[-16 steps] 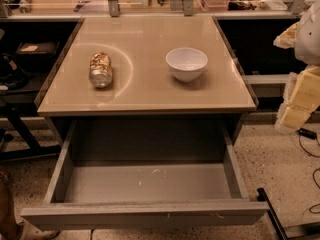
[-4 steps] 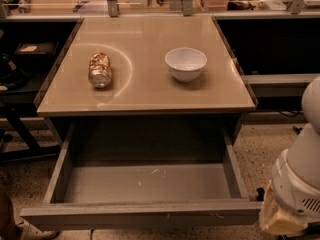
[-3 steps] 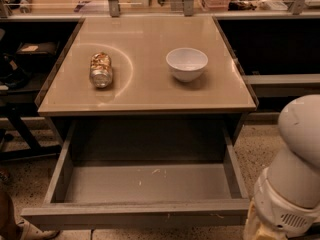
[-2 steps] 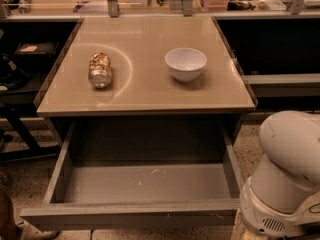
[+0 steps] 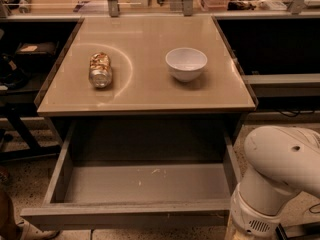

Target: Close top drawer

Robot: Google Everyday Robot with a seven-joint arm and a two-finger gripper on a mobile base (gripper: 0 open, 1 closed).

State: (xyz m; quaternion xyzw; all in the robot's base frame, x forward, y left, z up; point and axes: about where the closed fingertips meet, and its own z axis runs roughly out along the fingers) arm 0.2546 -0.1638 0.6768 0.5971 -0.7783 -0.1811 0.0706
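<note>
Hand (image 5: pixel 237 232) low at the right front corner of the open top drawer (image 5: pixel 145 184).
My rounded white arm (image 5: pixel 280 169) covers it; I cannot tell whether it is apart or together. The drawer, shallow grey metal with whitish floor scratches, stands out under the smooth tan counter (image 5: pixel 145 91), which carries a glossy white bowl (image 5: pixel 186 63) and a sideways can (image 5: pixel 100 70).

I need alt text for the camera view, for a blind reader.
A wide grey metal top drawer stands open below a beige tabletop holding a lying metal can and a white bowl. The robot's white arm is low beside the drawer front; its end effector is below the frame.
</note>
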